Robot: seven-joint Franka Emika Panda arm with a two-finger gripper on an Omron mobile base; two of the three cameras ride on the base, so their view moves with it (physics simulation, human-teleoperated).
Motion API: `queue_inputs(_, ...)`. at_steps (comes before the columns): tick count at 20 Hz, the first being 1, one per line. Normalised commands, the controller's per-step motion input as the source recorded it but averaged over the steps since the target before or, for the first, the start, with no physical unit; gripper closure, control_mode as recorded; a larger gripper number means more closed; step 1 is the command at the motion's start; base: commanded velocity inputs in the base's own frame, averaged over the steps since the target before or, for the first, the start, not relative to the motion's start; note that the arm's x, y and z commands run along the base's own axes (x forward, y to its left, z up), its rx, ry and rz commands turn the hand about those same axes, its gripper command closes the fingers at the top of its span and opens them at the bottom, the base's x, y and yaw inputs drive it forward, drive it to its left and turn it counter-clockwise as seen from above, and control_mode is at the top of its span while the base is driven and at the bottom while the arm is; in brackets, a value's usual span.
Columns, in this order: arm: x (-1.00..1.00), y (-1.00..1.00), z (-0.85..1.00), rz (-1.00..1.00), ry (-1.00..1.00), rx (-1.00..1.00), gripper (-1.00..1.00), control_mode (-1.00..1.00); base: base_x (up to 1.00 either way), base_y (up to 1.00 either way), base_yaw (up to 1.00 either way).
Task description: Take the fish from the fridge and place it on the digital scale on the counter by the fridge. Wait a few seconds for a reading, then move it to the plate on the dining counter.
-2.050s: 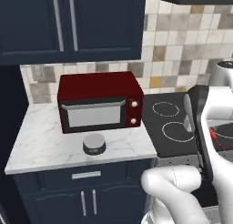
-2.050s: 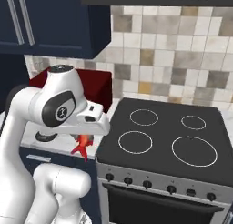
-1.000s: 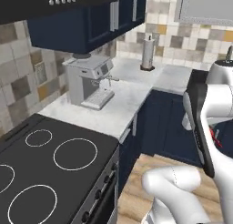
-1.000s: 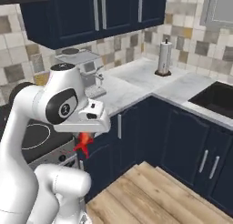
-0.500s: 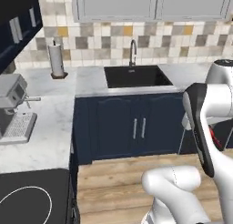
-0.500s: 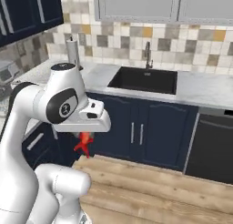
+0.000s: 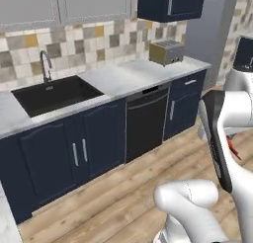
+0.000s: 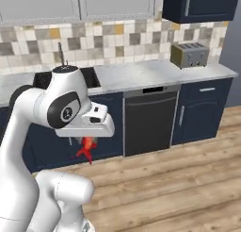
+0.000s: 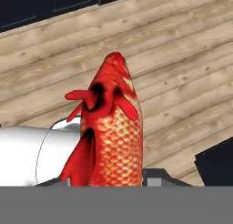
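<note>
A: Fish (image 9: 111, 132) in transit: the hand (image 8: 87, 142) is closed tight on the orange-red fish, which hangs below it in mid-air over the wooden floor (image 8: 188, 179).

B: Which way does it lie from the hand?

A: Straight out along it. In the hand view its long axis runs away from the fingertips, head farthest out, fins splayed to the sides, with floorboards behind it.

B: And around the arm?

A: In the right base view the fish dangles in front of navy cabinet doors (image 8: 52, 146). Beyond stand a dark dishwasher (image 8: 146, 120), a black sink (image 7: 54, 94) with its tap (image 7: 45, 64) set in a marble countertop (image 7: 123, 76), and a toaster (image 8: 190, 55) further along it.

B: Anything in the way?

A: Nothing touches the fish. Neither plate nor dining island is visible here, so the set-down, I judge, waits on the base bringing them into reach.
</note>
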Motion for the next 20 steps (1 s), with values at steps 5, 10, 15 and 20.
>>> queue_inputs(5, 0.00, 0.00, 0.00, 0.00, 0.00, 0.00, 1.00, 1.00, 0.16, 0.00, -0.79)
queue_inputs(10, 0.00, 0.00, 0.00, 0.00, 0.00, 0.00, 1.00, 1.00, 0.07, 0.00, -0.81)
queue_inputs(15, 0.00, 0.00, 0.00, 0.00, 0.00, 0.00, 1.00, 1.00, 0.03, 0.00, -0.80)
queue_inputs(20, 0.00, 0.00, 0.00, 0.00, 0.00, 0.00, 1.00, 1.00, 0.14, 0.07, -0.76)
